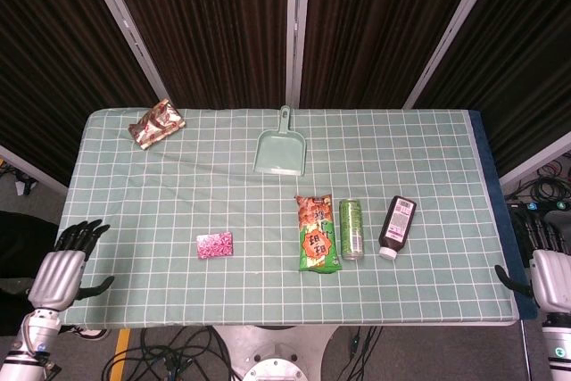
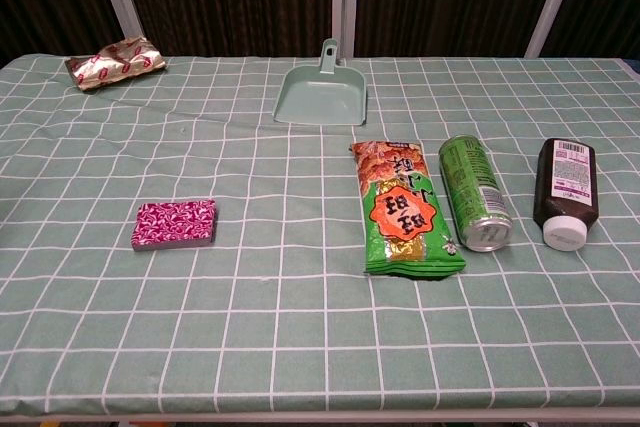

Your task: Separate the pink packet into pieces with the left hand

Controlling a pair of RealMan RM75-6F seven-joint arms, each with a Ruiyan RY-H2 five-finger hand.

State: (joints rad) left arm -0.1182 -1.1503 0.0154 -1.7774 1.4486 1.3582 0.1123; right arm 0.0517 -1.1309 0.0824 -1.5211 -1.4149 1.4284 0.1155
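Note:
The pink packet point(image 1: 214, 244) point(image 2: 175, 223) lies flat on the green checked tablecloth, left of centre near the front. My left hand point(image 1: 64, 267) hovers at the table's left front corner, well left of the packet, fingers spread and holding nothing. At the right front edge my right hand point(image 1: 546, 267) shows only in part, fingers extended, nothing in it. Neither hand shows in the chest view.
A green snack bag point(image 1: 318, 234) point(image 2: 405, 209), a green can point(image 1: 351, 228) point(image 2: 474, 192) and a dark bottle point(image 1: 398, 227) point(image 2: 563, 191) lie right of centre. A green dustpan point(image 1: 281, 146) point(image 2: 321, 88) sits at the back middle. A red-and-gold wrapper point(image 1: 156, 123) point(image 2: 115, 62) lies at the back left.

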